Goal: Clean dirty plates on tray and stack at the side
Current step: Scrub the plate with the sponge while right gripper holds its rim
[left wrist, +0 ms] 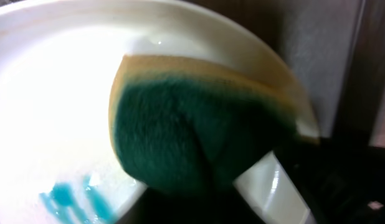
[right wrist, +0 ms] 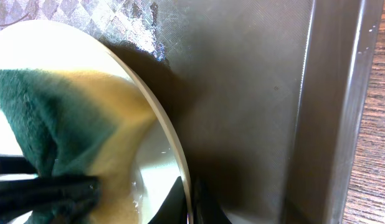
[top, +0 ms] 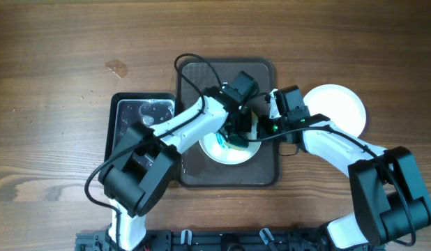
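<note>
A white plate [top: 217, 149] with a teal-blue smear [top: 220, 142] lies on the dark brown tray [top: 201, 174]. My left gripper [top: 238, 134] is shut on a green and yellow sponge [left wrist: 192, 130] and presses it on the plate [left wrist: 55, 93], beside the smear [left wrist: 74, 199]. My right gripper [top: 266, 130] is shut on the plate's right rim [right wrist: 158, 168], fingertips [right wrist: 191, 202] on either side of the edge. The sponge [right wrist: 68, 118] and the tray floor [right wrist: 242, 93] show in the right wrist view. A plain white plate [top: 337, 108] lies on the table to the right of the tray.
A smaller black tray [top: 142, 122] holding some water stands to the left of the brown tray. Cables run over the brown tray's far end [top: 194, 70]. The tray's raised rim [right wrist: 332, 112] stands close to the right of my right gripper.
</note>
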You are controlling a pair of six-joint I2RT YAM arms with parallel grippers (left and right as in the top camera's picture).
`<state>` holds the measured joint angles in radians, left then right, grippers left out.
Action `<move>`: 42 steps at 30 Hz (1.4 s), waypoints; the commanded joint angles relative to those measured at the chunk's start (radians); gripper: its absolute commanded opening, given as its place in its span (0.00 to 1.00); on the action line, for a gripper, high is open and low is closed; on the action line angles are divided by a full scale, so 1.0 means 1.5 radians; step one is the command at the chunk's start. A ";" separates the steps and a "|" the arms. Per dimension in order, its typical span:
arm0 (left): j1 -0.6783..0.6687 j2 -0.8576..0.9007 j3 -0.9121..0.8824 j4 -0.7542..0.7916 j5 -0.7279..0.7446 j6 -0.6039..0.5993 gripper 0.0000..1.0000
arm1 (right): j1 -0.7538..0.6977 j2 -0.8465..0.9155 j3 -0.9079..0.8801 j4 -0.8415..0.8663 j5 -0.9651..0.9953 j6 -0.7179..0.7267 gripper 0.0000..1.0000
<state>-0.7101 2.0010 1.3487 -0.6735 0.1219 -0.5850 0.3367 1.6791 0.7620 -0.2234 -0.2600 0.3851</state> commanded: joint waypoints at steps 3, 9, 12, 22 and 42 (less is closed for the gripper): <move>-0.007 0.000 -0.019 -0.024 -0.013 -0.003 0.04 | 0.002 0.016 -0.012 -0.016 0.008 0.007 0.04; 0.052 -0.027 -0.019 -0.125 -0.136 -0.017 0.04 | 0.002 0.016 -0.012 -0.016 0.008 0.007 0.04; 0.061 -0.041 -0.019 -0.168 -0.235 -0.016 0.04 | 0.002 0.016 -0.012 -0.016 0.008 0.007 0.04; 0.057 -0.032 -0.019 -0.041 0.050 -0.015 0.04 | 0.002 0.016 -0.012 -0.016 0.008 0.007 0.04; 0.057 0.003 -0.019 -0.111 -0.115 -0.018 0.04 | 0.002 0.016 -0.012 -0.018 0.005 0.041 0.04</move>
<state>-0.6682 1.9915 1.3270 -0.7933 0.2039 -0.5938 0.3393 1.6791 0.7620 -0.2325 -0.2874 0.4271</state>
